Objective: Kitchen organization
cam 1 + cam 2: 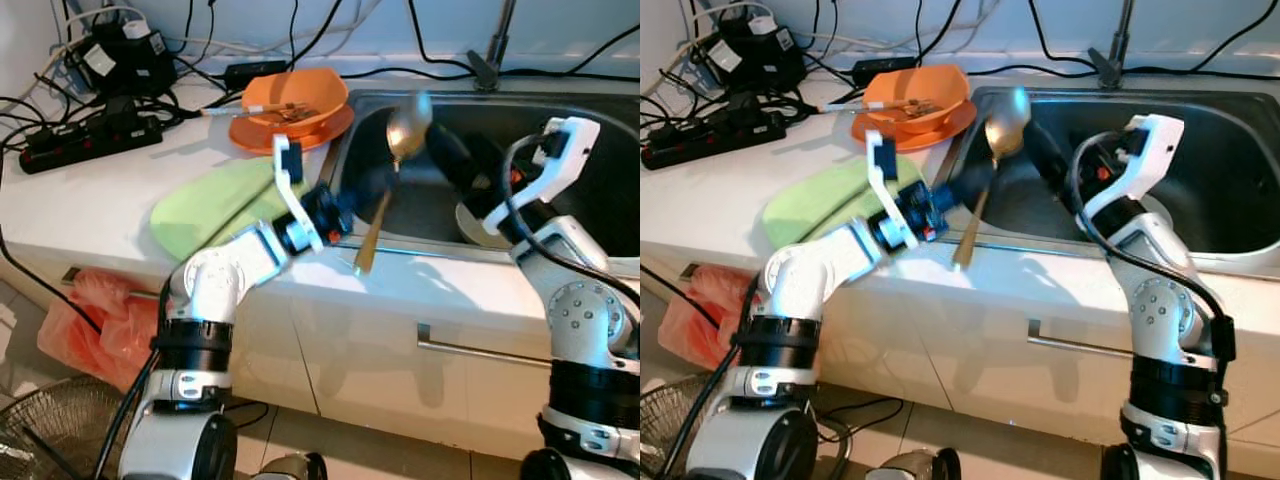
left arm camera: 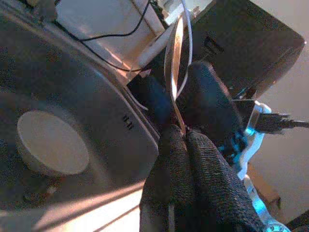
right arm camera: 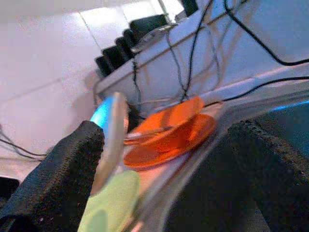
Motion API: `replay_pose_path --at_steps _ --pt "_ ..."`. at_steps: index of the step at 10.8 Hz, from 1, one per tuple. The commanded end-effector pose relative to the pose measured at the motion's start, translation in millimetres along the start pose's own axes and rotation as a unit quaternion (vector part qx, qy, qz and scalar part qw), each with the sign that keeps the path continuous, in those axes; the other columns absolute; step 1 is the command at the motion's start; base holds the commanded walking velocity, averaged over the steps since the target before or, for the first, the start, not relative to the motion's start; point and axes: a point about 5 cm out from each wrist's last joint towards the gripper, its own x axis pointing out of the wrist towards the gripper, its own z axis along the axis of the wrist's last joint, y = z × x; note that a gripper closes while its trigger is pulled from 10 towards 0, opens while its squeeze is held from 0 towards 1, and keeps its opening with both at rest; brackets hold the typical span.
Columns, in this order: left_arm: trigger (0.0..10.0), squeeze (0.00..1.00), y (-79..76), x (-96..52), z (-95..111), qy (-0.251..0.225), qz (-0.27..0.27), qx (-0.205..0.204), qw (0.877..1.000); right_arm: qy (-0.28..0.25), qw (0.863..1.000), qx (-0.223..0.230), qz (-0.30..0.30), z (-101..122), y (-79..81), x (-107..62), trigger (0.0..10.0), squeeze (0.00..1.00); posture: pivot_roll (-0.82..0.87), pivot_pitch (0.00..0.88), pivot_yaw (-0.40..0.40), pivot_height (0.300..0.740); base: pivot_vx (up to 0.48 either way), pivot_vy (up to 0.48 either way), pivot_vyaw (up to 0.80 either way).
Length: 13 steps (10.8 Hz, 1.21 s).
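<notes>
Left gripper (image 1: 372, 185) is clamped tight on the handle of a gold spoon (image 1: 392, 170), holding it up over the front edge of the steel sink (image 1: 600, 140). Right gripper (image 1: 1035, 140) sits spread wide just past the spoon's bowl, 1 finger (image 3: 58, 174) right against it. Below them in the sink there's a white bowl (image 2: 50, 142). Behind the left gripper on the white table (image 1: 90, 200) sits an orange bowl (image 1: 296, 100) on an orange plate, with a green mat (image 1: 215, 205) beside it. Further back: power strips (image 1: 85, 135) and a mess of black cables along the wall. Under the table, an orange plastic bag (image 1: 95, 320) hanging from a drawer handle.
</notes>
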Motion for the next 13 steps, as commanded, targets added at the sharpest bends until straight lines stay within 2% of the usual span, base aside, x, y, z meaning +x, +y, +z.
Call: replay_pose_path --at_steps 1,7,9,13 --pt "0.0 0.0 -3.2 -2.7 7 -0.01 -0.013 -0.013 1.0 -0.009 1.0 0.004 0.025 6 8.3 3.2 10.0 0.0 0.07 0.067 0.133 0.74 0.0 0.0 0.0" --pt "0.0 0.0 -11.6 -4.3 -5 0.047 -0.045 -0.035 0.997 0.014 0.998 0.022 0.058 1 13.5 3.6 10.0 0.0 0.07 0.069 0.134 0.74 0.0 0.0 0.0" --pt "0.0 0.0 -12.3 -5.5 -6 0.059 -0.046 -0.037 0.996 0.031 0.996 0.022 0.079 -1 14.9 2.5 0.0 0.0 0.07 0.069 0.131 0.74 0.0 0.0 0.0" --pt "0.0 0.0 -14.3 -7.6 -6 0.069 -0.054 -0.036 0.995 0.032 0.996 0.031 0.071 -1 10.8 0.8 0.0 0.0 0.07 0.068 0.132 0.74 0.0 0.0 0.0"
